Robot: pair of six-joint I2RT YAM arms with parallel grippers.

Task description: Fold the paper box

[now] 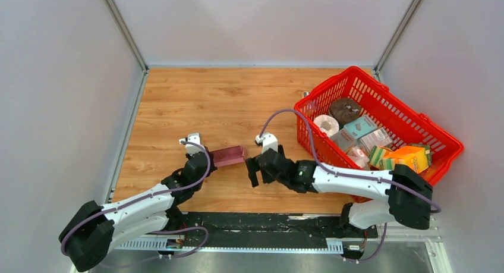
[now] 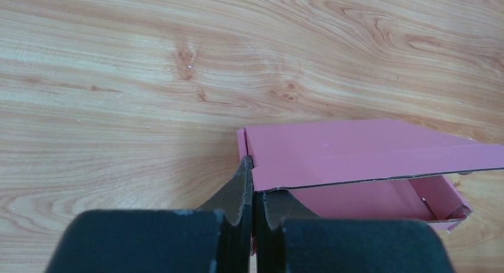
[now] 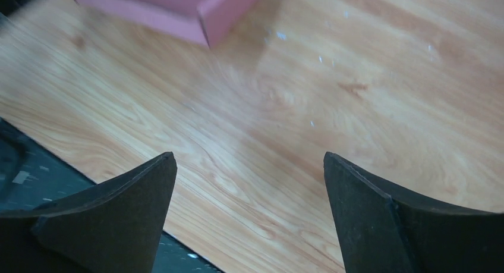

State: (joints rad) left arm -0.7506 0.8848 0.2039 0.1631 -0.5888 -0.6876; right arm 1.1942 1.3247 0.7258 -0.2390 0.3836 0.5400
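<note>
The pink paper box (image 1: 228, 156) lies on the wooden table as a shallow, partly folded tray with one long panel raised. My left gripper (image 1: 209, 159) is at its left end. In the left wrist view the left gripper (image 2: 254, 178) is shut on the box's (image 2: 350, 148) left end wall, a pink sliver showing between the jaws. My right gripper (image 1: 252, 169) is just right of the box, not touching it. In the right wrist view the right gripper (image 3: 249, 160) is open and empty over bare wood, the box's (image 3: 178, 5) corner at the top left.
A red basket (image 1: 409, 106) with several goods, among them teal and orange boxes, stands at the right, over the right arm. A black strip (image 1: 261, 222) runs along the table's near edge. Grey walls close in the left, back and right sides.
</note>
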